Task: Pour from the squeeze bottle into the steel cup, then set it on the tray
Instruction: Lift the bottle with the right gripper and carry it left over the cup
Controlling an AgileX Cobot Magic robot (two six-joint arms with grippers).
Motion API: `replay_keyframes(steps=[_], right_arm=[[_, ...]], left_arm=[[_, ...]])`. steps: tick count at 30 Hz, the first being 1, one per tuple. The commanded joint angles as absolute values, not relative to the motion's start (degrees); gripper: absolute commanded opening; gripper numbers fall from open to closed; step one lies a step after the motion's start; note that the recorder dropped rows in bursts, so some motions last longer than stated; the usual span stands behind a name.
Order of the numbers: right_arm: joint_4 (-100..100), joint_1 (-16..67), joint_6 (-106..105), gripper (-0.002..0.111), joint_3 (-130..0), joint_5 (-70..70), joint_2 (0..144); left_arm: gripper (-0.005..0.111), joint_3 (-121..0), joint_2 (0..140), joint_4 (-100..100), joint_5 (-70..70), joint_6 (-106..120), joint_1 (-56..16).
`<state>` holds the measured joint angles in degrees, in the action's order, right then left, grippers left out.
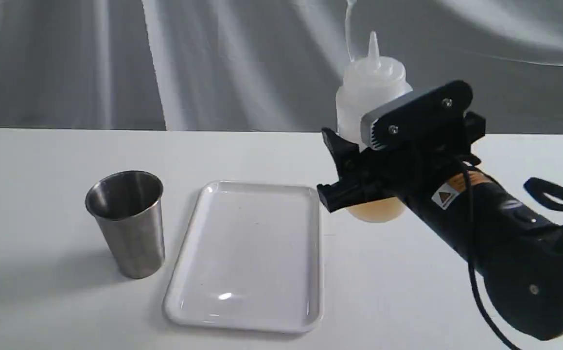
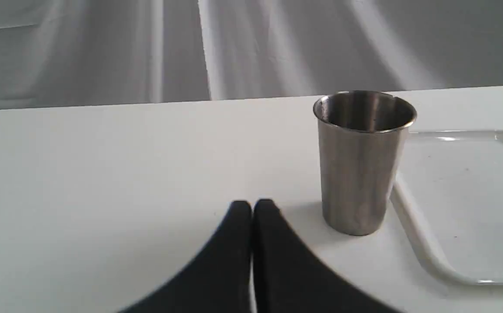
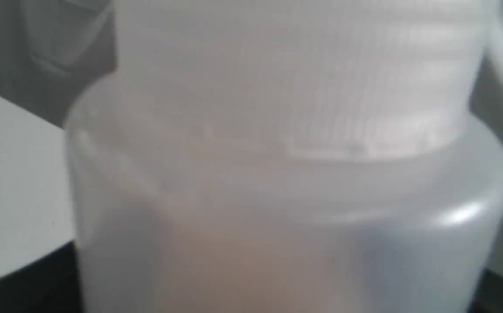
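Note:
The squeeze bottle (image 1: 371,92) is held upright above the right of the table, with amber liquid low in its whitish body and its nozzle pointing up. My right gripper (image 1: 359,163) is shut on the bottle's lower half, one finger on each side. In the right wrist view the squeeze bottle (image 3: 286,174) fills the picture. The steel cup (image 1: 128,223) stands upright at the left, beside the white tray (image 1: 247,311). My left gripper (image 2: 251,206) is shut with nothing in it, low over the table near the steel cup (image 2: 358,174); it lies outside the exterior view.
The tray (image 2: 416,234) lies flat between cup and bottle with nothing on it. A grey cloth backdrop hangs behind the white table (image 1: 43,155). A black cable (image 1: 476,272) runs along the right arm.

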<state>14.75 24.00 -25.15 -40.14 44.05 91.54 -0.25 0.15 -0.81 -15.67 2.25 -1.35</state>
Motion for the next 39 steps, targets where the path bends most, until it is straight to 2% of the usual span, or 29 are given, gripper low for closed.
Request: replay_keyframes(steps=[1,14,23,29,32,39], right_arm=[[18.92,24.61,-26.92,0.000,-39.79,44.54,86.34],[20.53,28.68,-28.52,0.000,-41.22,41.32,80.94],[20.53,30.15,-36.20,0.000,-52.55,18.72,80.94],[19.95,30.15,-38.54,0.000,-54.46,19.44,80.94],[13.96,29.25,-36.53,0.000,-54.46,19.90,80.94],[-11.89,27.93,-11.74,0.000,-54.58,19.45,81.61]], left_arm=[[0.000,0.00,0.00,-0.87,-15.24,1.99,-1.26],[0.000,0.00,0.00,-0.87,-15.24,1.88,-1.26],[0.000,0.00,0.00,-0.87,-15.24,2.09,-1.26],[0.000,0.00,0.00,-0.87,-15.24,2.09,-1.26],[0.000,0.00,0.00,-0.87,-15.24,1.93,-1.26],[0.000,0.00,0.00,-0.87,-15.24,1.93,-1.26]])
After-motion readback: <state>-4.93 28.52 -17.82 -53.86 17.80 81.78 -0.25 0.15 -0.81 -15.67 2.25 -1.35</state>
